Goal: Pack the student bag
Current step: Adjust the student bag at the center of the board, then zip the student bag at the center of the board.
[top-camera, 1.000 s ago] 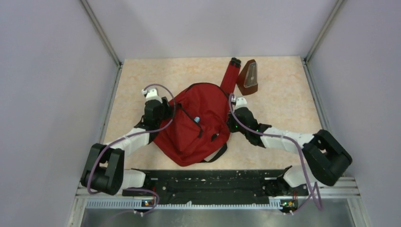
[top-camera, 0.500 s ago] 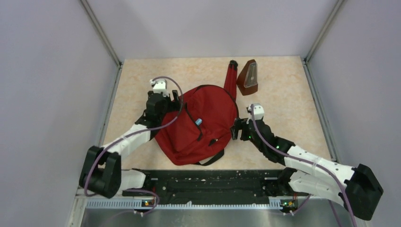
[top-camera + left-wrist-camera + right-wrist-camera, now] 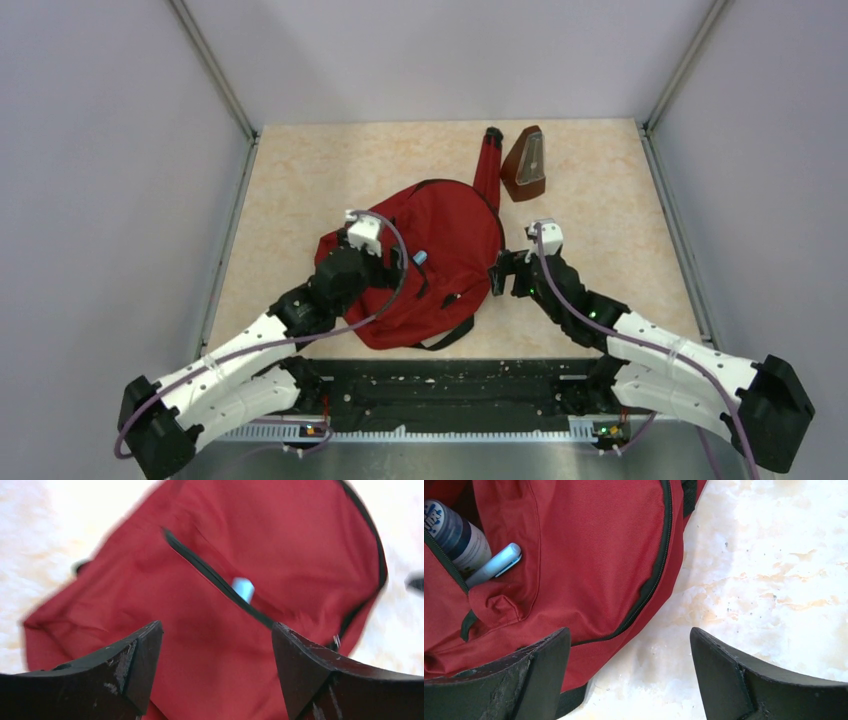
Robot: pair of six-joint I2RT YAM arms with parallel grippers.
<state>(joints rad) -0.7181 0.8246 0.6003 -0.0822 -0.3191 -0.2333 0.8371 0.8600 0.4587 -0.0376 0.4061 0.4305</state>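
Observation:
The student bag is a red backpack with black zippers, lying flat mid-table. My left gripper hovers over its left half, open, with only red fabric between the fingers. Ahead of it the bag's zipper gapes and a light blue pen pokes out. My right gripper is at the bag's right edge, open, one finger over the bag and the other over bare table. In the right wrist view a white and dark blue bottle and the pen sit in the open pocket.
A brown pyramid-shaped metronome stands at the back, right of the bag's red strap. Grey walls close in the table on three sides. A black rail runs along the near edge between the arm bases.
The left arm swung from the bag's left edge to above its front. The right gripper let go of the bag's right edge, pulled back slightly and opened wide.

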